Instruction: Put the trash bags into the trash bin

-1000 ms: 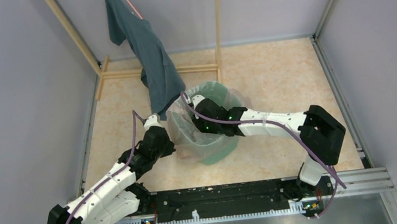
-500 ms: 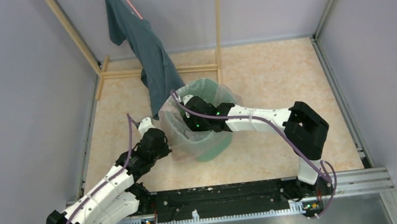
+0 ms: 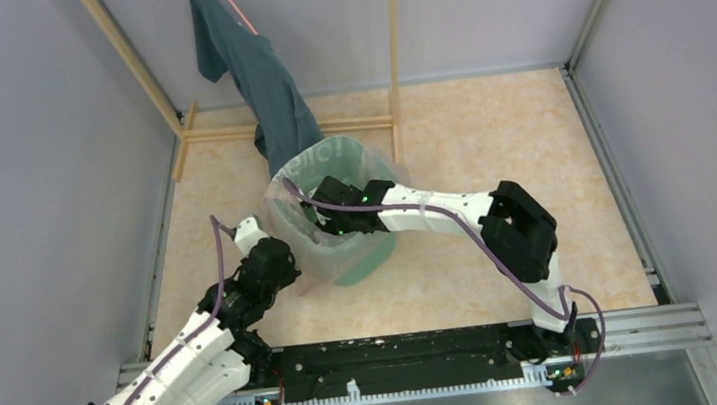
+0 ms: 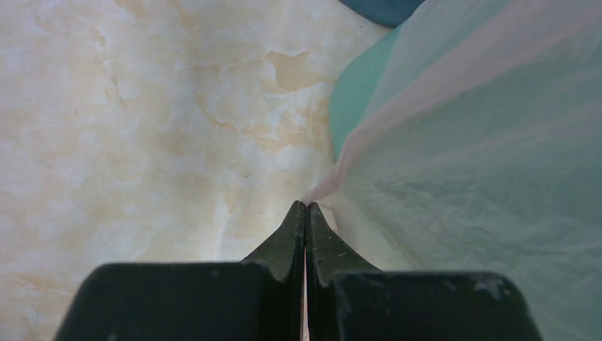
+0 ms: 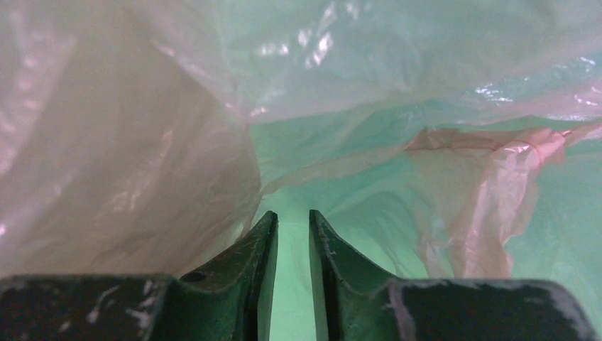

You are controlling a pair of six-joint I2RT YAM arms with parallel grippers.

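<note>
The mint-green trash bin (image 3: pixel 365 263) stands at mid-floor, with the pale pink trash bag (image 3: pixel 299 231) draped over its rim and side. My left gripper (image 3: pixel 295 287) is shut on a pinched edge of the bag, low at the bin's left; in the left wrist view the film (image 4: pixel 483 177) stretches from the closed fingertips (image 4: pixel 307 207) over the bin wall (image 4: pixel 353 99). My right gripper (image 3: pixel 329 228) reaches inside the bin. In the right wrist view it (image 5: pixel 292 217) is open by a narrow gap, with bag film (image 5: pixel 121 163) around it and the bin's inside (image 5: pixel 334 186) ahead.
A dark teal garment (image 3: pixel 273 101) hangs from a wooden rack (image 3: pixel 391 48) at the back and reaches down to the bin's rim. Grey walls close in the floor on the left, right and back. The metal rail with the arm bases (image 3: pixel 401 359) runs along the near edge.
The bin and bag have shifted left and toward the back. My right arm has moved left with its gripper in the bin. My left gripper has drawn back to the left, still gripping the bag.
</note>
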